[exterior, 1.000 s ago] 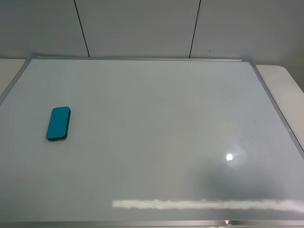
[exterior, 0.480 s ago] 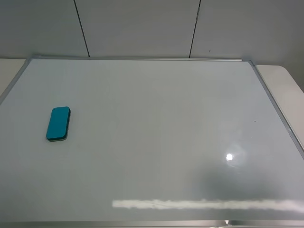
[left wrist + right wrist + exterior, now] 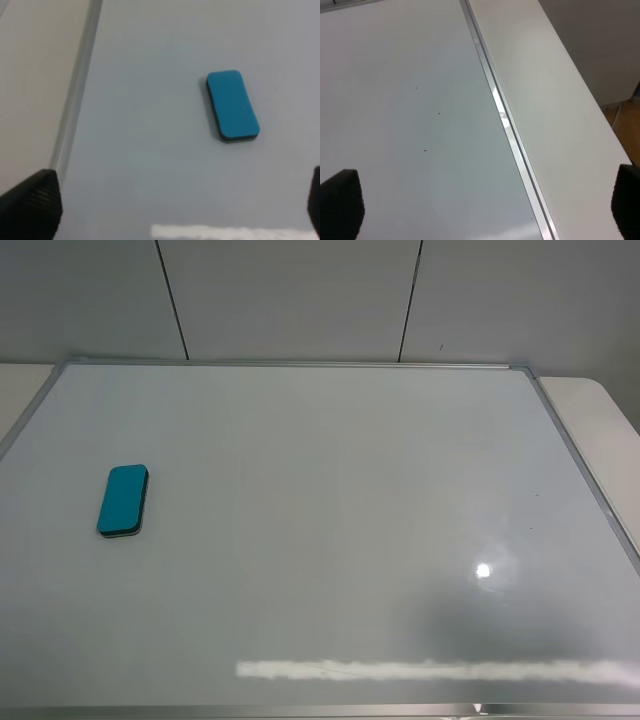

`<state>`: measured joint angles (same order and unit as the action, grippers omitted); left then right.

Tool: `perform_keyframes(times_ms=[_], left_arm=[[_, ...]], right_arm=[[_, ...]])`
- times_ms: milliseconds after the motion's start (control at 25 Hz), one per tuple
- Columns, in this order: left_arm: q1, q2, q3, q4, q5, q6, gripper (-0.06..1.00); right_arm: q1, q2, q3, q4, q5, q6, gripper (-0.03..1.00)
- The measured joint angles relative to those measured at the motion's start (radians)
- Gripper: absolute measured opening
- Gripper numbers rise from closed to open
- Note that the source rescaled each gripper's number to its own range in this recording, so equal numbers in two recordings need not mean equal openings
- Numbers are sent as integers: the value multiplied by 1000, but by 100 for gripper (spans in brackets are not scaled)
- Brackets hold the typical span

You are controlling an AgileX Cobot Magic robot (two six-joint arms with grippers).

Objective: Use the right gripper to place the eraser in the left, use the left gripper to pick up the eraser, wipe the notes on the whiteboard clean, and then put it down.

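Apparently the job is finished: the whiteboard shows no red notes, only a few tiny specks near its right frame, and the eraser lies flat on the board's left side, touched by nothing. The left gripper and right gripper both stand wide open, holding nothing, so nothing seems left to do

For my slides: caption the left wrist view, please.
Open left gripper above a teal eraser lying on the whiteboard.
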<state>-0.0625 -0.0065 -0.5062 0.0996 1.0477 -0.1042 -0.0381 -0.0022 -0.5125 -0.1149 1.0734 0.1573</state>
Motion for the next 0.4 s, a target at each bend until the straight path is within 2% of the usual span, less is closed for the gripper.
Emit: perform_keyframes(times_ms=[400], left_arm=[[0,0,0,0,0,0,100]], right_arm=[[0,0,0,-1,0,0,100]])
